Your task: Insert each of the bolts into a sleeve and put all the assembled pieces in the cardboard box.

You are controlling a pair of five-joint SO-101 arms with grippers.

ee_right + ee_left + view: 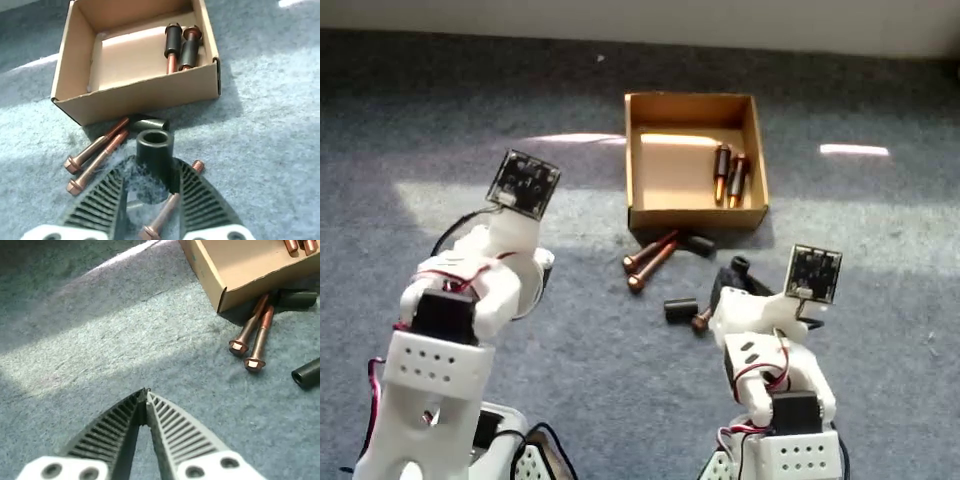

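A table (880, 260) covered in grey-blue, carpet-like fabric carries everything. On its far side from the arms sits the open, shallow, brown cardboard box (670, 175). Two assembled pieces lie close together inside it, along one side wall: a copper-coloured bolt in a black sleeve, the first assembled piece (172, 45), and a second assembled piece (189, 47) just like it. By my count that makes two done. Three bolts and three sleeves are outside the box, so the job looks a little under half finished.

The left gripper (146, 394) hovers over bare fabric, well apart from the parts, with its ribbed grey fingers pressed together on nothing. The right gripper (155, 167) is near the box's front wall. Its fingers are clamped around a short black tubular held sleeve (155, 145), which stands upright with its bore facing up and seems to be lifted off the table.

One long copper bolt with a flanged hex head, the first loose bolt (251, 322), lies just beside the second loose bolt (261, 335). Their tips point at the box's front wall and their heads point away from it. A third loose bolt (161, 217) lies on the fabric beneath the right gripper and is probably the one the held sleeve is meant for.

A lying sleeve (150, 123) rests on its side against the box's front wall, near the tips of the pair. A spare sleeve (680, 309) lies between that pair and the right gripper.
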